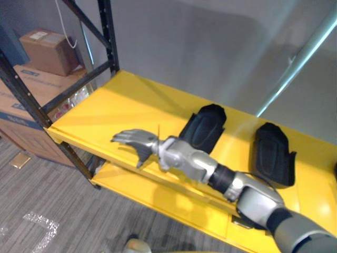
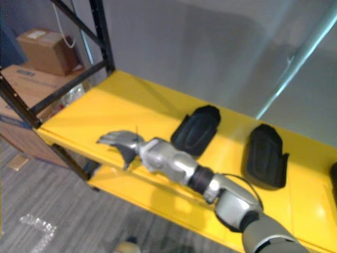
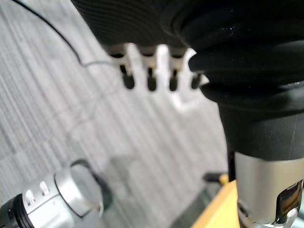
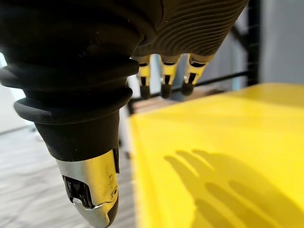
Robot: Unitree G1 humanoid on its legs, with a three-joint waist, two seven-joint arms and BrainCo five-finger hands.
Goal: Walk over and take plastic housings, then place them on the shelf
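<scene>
Yellow shelf metal lies under the right hand, which hovers over the front edge. Its fingers are straight and spread, holding nothing, and their shadow falls on the board below. The near housing, black plastic, lies flat on the shelf behind the hand's wrist, near it but apart. The far housing lies on the same board further back along the forearm, well apart from the hand. A dark shape beyond it is cut off at the view's edge, so I cannot tell what it is. Past the fingertips, beyond the black upright, stand cardboard boxes. The left hand hangs over the grey carpet, its fingers relaxed and empty.
</scene>
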